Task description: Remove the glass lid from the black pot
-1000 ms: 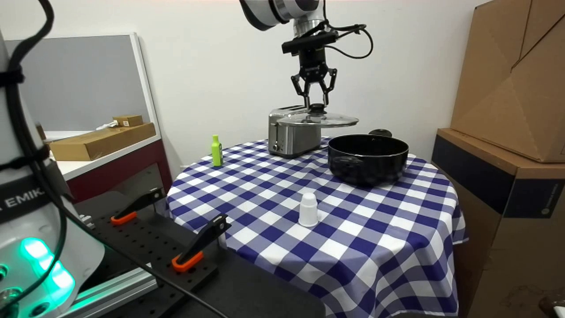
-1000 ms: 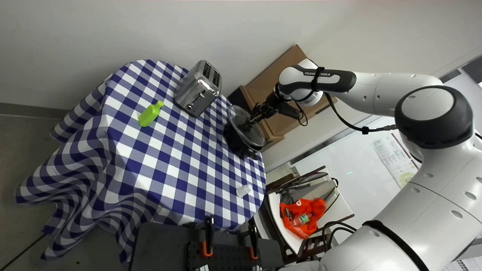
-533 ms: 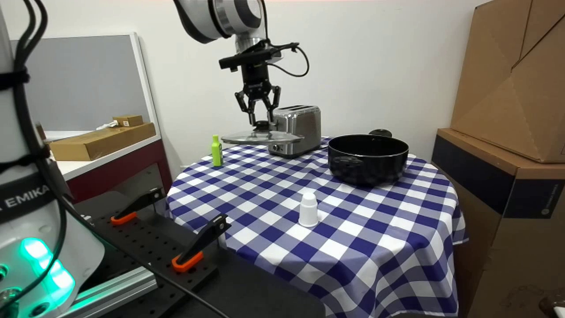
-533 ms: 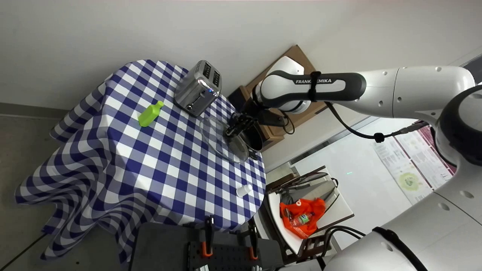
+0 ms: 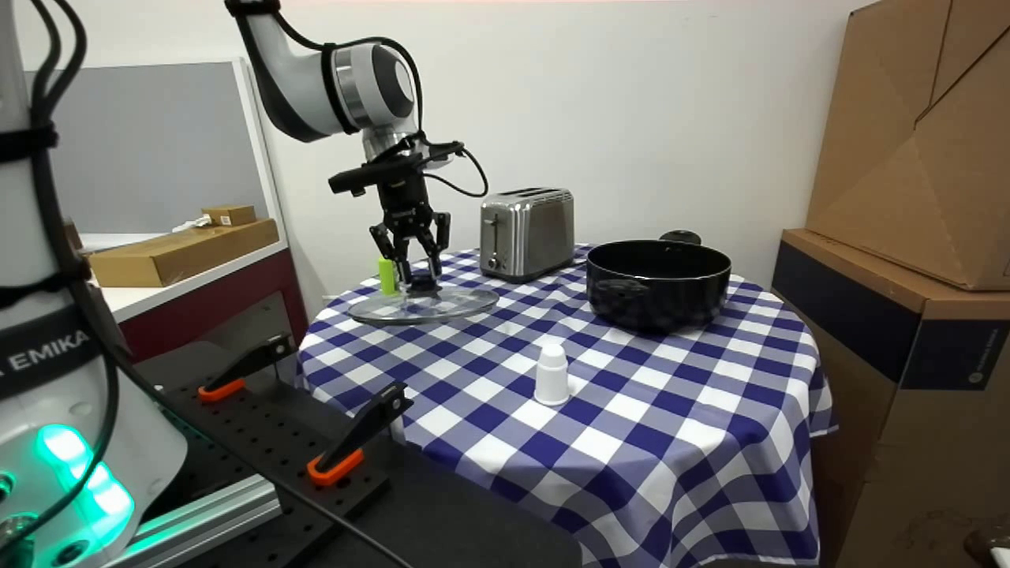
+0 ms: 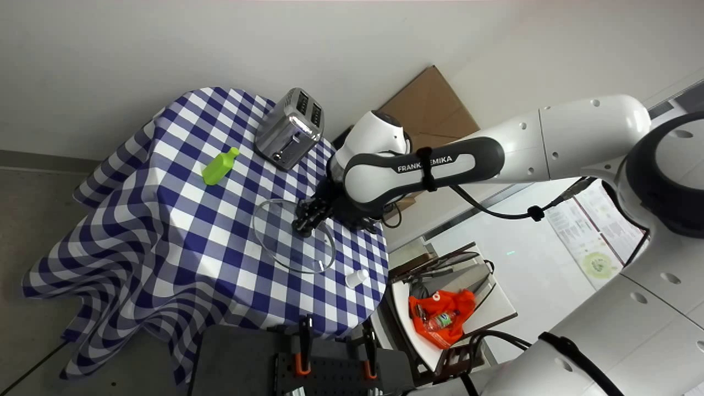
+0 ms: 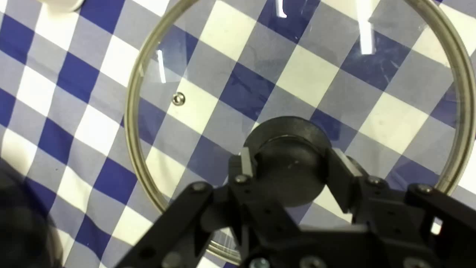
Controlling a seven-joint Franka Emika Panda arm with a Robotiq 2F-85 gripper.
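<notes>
The glass lid (image 5: 465, 304) is a clear disc with a metal rim and a black knob (image 7: 292, 175). My gripper (image 5: 420, 278) is shut on the knob, one finger on each side of it in the wrist view (image 7: 292, 162). The lid hangs above the tablecloth, slightly tilted, left of the black pot in an exterior view. It also shows in the other outside picture (image 6: 275, 236). The black pot (image 5: 659, 296) stands uncovered at the table's right side. In an exterior view the arm hides most of the pot.
A steel toaster (image 5: 527, 235) stands at the back of the round table. A green bottle (image 6: 220, 166) stands left of it, partly behind the gripper and lid in an exterior view. A white bottle (image 5: 551, 375) stands near the front. Two black clamps (image 5: 359, 434) sit at the table's edge.
My gripper has carried the lid from beside the pot, past the toaster, to the left and down, lower over the tablecloth. The pot, toaster and bottles have not moved.
</notes>
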